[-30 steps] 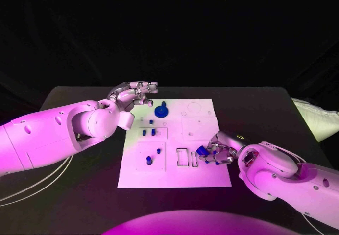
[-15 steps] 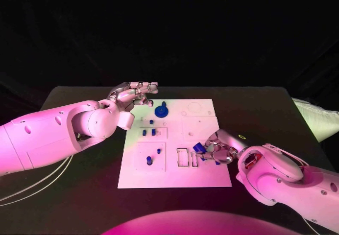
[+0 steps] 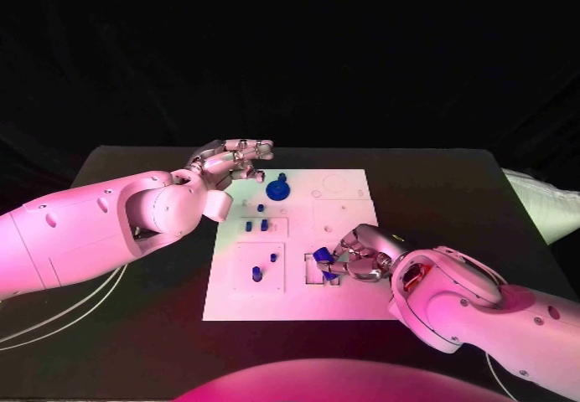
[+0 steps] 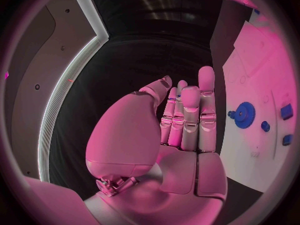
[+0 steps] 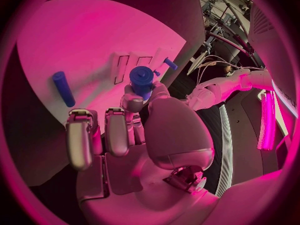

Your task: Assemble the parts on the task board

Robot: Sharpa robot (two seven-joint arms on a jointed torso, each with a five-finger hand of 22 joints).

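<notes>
The right hand (image 3: 358, 255) is carrying a small blue plastic peg with a round stepped head (image 5: 142, 80), its fingers (image 5: 133, 103) clamped on the peg's stem so that the head is sticking out beyond them. In the head view the hand is hovering over the narrow rectangular slots (image 3: 312, 266) near the front edge of the white rectangular task board (image 3: 350, 306), which is lying in the middle of the black bench (image 3: 133, 331). I judge the step in hand to be the seating of this peg: it is being brought to a recess but is not yet in one, as far as the views are showing.

The left hand (image 3: 230, 159) is waiting off the board's far left corner, holding nothing, its fingers (image 4: 189, 115) lying straight and side by side.

Other parts are already sitting on the board: a blue toothed gear wheel (image 3: 278, 190) near the far edge, a pair of short blue pins (image 3: 255, 225) in the middle left, and a blue stud (image 3: 256, 273) in the square plate at the front left. A loose blue cylinder (image 5: 63, 88) is lying flat on the board beside the right hand.

The next move is probably calling for a careful alignment of the peg over its recess, then a straight lowering before the fingers are letting go; a tilted peg would likely be jamming at the rim.
</notes>
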